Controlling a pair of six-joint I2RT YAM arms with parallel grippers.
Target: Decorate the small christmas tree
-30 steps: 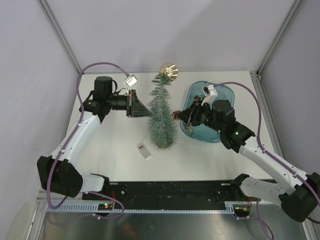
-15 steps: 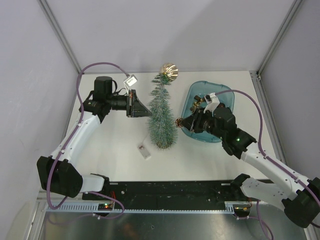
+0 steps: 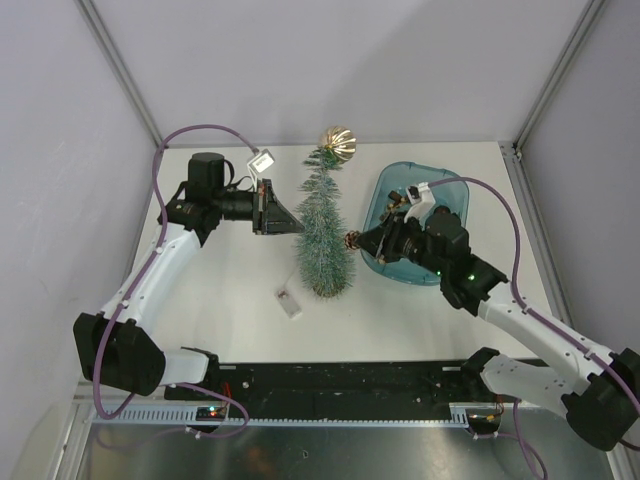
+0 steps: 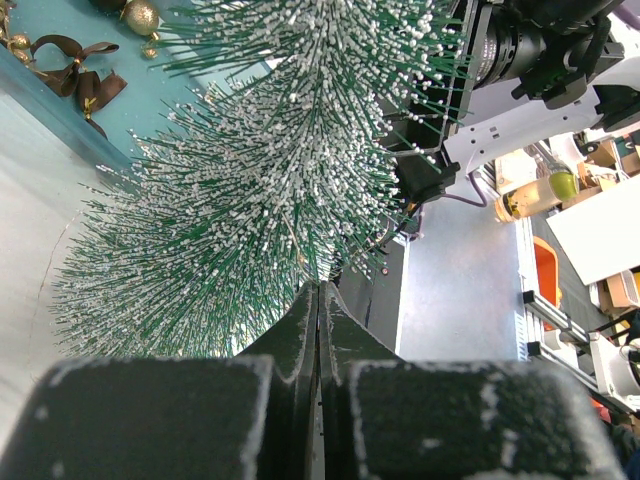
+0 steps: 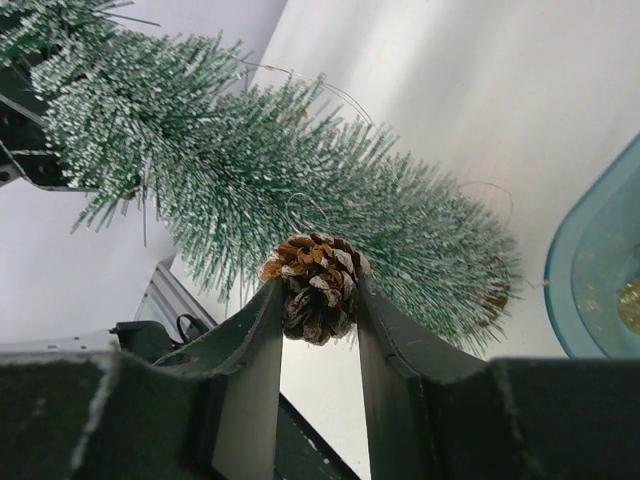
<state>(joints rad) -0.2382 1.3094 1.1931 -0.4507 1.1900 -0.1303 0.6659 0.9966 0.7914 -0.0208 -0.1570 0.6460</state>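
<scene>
The small christmas tree (image 3: 323, 235) stands mid-table, frosted green, with a gold ball ornament (image 3: 338, 142) at its tip. My left gripper (image 3: 296, 225) is shut with its tips pinched into the bristles on the tree's left side; the left wrist view shows the jaws (image 4: 318, 292) pressed together against the bristles (image 4: 260, 190). My right gripper (image 3: 353, 240) is shut on a brown pine cone (image 5: 318, 287) and holds it against the tree's right side (image 5: 260, 190), low down. The pine cone also shows in the top view (image 3: 349, 239).
A blue tray (image 3: 455, 195) sits right of the tree, under my right arm, holding a brown bow (image 4: 75, 75) and small gold balls (image 4: 140, 16). A small white box (image 3: 289, 302) on a thin wire lies by the tree's base. A white camera sits on my left arm.
My right arm has shifted only slightly over the tray, keeping the pine cone against the tree. The left arm and the tree have not moved.
</scene>
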